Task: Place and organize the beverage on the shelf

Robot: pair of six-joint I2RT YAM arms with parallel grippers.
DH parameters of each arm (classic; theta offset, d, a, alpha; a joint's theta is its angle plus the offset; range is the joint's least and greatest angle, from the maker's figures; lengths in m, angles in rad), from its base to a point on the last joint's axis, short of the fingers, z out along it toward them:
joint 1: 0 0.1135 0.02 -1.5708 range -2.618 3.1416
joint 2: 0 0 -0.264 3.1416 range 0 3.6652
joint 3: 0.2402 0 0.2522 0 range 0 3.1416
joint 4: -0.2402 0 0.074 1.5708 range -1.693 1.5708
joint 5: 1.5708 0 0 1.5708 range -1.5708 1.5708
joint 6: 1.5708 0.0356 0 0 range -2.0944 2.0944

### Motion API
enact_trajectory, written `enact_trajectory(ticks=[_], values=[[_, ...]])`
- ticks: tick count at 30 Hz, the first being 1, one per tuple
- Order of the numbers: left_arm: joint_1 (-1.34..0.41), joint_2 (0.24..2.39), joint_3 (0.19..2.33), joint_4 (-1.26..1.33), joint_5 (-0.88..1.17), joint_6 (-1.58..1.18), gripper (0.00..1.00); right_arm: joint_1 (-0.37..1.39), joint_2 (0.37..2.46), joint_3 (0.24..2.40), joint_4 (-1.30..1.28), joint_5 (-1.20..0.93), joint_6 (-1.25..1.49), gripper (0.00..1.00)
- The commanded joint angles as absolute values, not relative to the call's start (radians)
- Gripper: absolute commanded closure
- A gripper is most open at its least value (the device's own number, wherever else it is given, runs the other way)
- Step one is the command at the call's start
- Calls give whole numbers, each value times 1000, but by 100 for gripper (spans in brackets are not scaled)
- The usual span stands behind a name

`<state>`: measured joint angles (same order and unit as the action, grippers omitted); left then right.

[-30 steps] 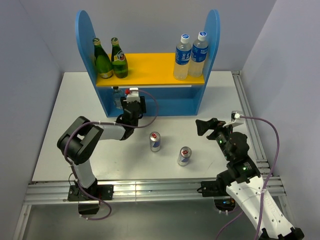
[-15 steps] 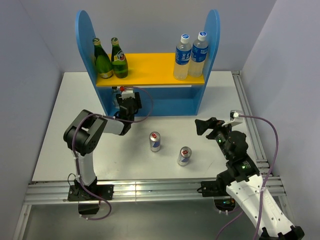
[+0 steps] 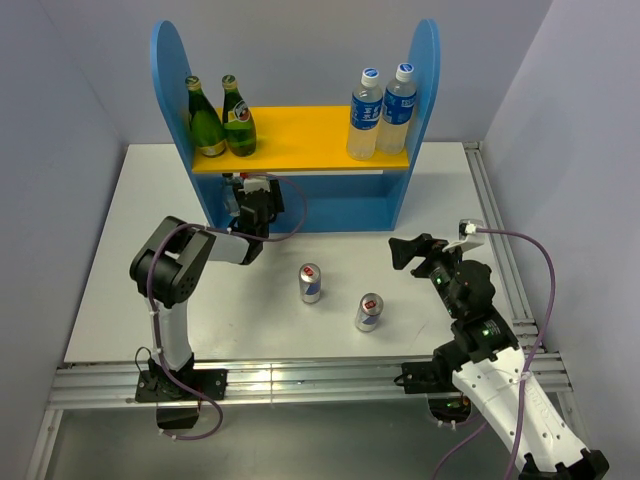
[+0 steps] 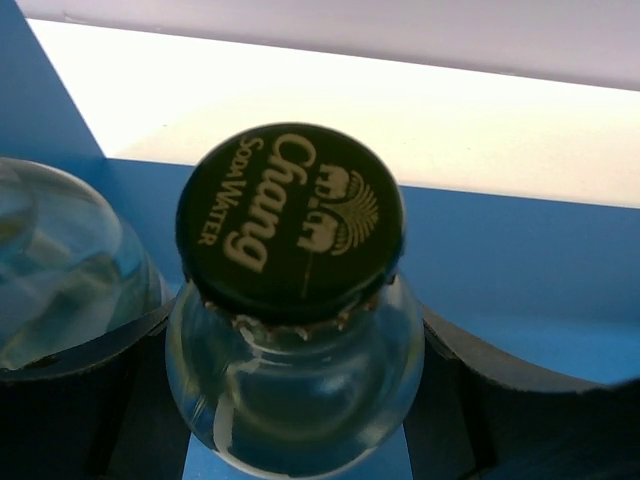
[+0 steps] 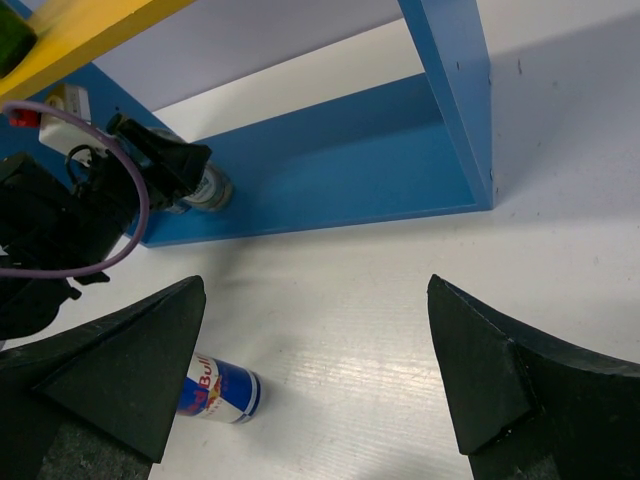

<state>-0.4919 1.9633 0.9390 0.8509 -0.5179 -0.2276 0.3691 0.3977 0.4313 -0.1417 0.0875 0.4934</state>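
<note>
Tallying left to right: both green bottles [image 3: 206, 122] [image 3: 238, 118] stand side by side at the left end of the yellow board [image 3: 300, 135] of the shelf [image 3: 165, 70], so that pair looks done. Below the board, the left gripper [image 4: 300, 420] reaches into the lower level, its fingers [image 4: 70, 400] partly closed and pressing both sides of the shoulder of a clear bottle [image 4: 290, 220] with a dark cap. Whether that bottle's base already rests on the shelf floor cannot be told. A second clear bottle [image 4: 60, 260] stands just to its left, against the side panel, apparently placed. Two cans [image 3: 311, 283] [image 3: 369, 312] stand upright on the table [image 3: 120, 250] in front of the shelf, apart from each other, not yet shelved. Two blue-capped bottles [image 3: 365, 115] sit at the right end of the board. The right gripper [image 3: 415, 253] hovers over the table right of the cans, jaws spread wide, holding nothing. Judgement: five drinks shelved, a sixth being set in, and the two cans left. Versus a second ago, the left gripper has pushed further under the board with the bottle and its elbow has drawn in toward the shelf. The cans, the bottles on the board and the right arm are essentially unchanged.
</note>
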Motion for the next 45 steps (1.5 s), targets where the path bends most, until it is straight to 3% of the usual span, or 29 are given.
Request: enact_trajectory(ticks=[1,7,8,10,11,12,30,41,45], values=[[-479,1918,1002,899,-462,-278,53,374,393,430,-104,90,491,1],[-482,1882,985,873,-462,-293,29,374,379,428,-114,91,491,1],[-482,1878,983,868,-465,-293,18,374,376,428,-115,91,494,1],[-486,1865,970,865,-466,-287,13,374,368,426,-117,92,494,1],[-488,1862,966,864,-469,-287,3,374,367,426,-120,92,494,1],[-491,1858,957,862,-466,-287,1,374,364,425,-120,94,494,1],[-621,1706,839,807,-607,-259,1,374,308,420,-152,104,500,1],[-679,1458,671,680,-742,-273,1,374,301,419,-155,104,502,1],[-782,1275,577,595,-769,-300,1,374,299,417,-153,109,502,1]])
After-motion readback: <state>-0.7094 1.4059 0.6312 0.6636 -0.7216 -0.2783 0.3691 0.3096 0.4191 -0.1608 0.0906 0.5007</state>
